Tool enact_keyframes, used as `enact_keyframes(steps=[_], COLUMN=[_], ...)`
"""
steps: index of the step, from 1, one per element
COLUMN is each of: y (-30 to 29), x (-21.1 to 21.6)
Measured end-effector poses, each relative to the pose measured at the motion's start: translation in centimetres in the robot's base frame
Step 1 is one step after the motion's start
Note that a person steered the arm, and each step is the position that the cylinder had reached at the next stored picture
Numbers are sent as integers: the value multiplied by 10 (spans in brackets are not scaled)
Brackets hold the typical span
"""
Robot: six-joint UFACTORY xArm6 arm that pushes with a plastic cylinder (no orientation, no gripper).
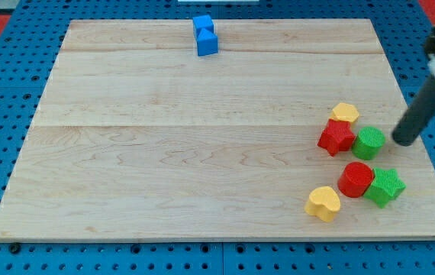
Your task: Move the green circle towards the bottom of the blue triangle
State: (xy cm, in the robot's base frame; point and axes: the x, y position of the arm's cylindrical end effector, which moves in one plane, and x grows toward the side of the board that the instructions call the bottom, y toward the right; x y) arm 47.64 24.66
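My tip sits just right of the green circle, red star touching its left; no jaws on this rod. Blue triangle lies far left — push leftward, steering past the star; keep contact centred.

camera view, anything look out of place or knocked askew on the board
Nothing stands out. Two blue blocks touch at the view's top; the rest cluster at the right, all flat on the wooden board. My tip sits just right of the green circle.

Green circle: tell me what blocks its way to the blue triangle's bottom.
The red star touches the green circle on its left, on the line to the blue triangle. My tip is just right of the circle, nothing between.
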Motion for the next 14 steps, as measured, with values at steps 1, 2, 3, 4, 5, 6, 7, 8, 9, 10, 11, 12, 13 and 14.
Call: enact_keyframes(steps=[1,2,3,4,5,6,7,8,9,10,11,12,13,14], y=[-34,-53,-91,-123,-117,-125,-180,-216,-169,-165,-181,-141,-115,-150], x=[35,36,24,21,31,37,1,-15,9,-2,-34,-30,-28,-22])
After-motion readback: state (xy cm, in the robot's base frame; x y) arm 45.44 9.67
